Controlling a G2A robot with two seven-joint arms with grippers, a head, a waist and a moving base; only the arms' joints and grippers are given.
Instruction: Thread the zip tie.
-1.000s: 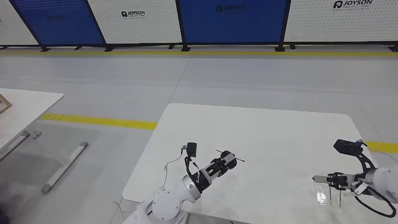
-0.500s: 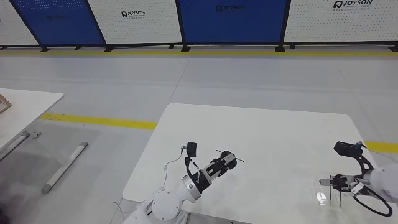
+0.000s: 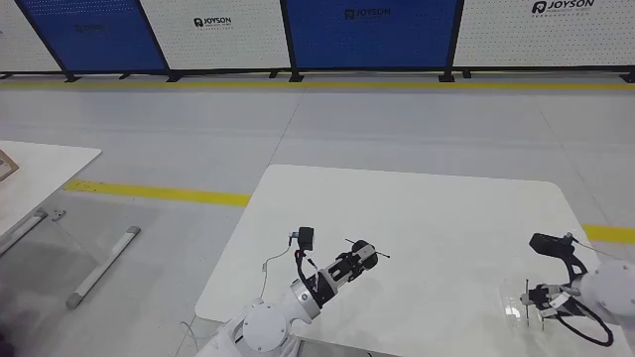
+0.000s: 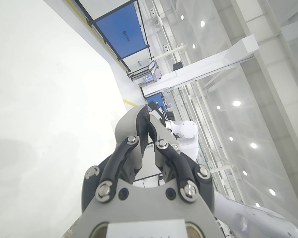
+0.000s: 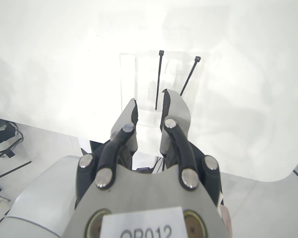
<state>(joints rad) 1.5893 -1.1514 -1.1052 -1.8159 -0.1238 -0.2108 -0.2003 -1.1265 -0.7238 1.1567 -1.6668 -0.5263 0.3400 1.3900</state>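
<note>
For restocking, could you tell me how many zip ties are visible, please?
3 zip ties: one beside another in the clear holder; a third seems clamped in the left gripper.

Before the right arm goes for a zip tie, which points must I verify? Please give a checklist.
1. Right end effector open: ok.
2. Two thin black plastic zip ties in the clear acrylic holder: ok.
3. Holder standing on the white table: ok.
4. One tie inside the right end effector's opening: cannot tell, depth unclear.
5. Left end effector shut on a thin black strip, seemingly another zip tie: ok.
</note>
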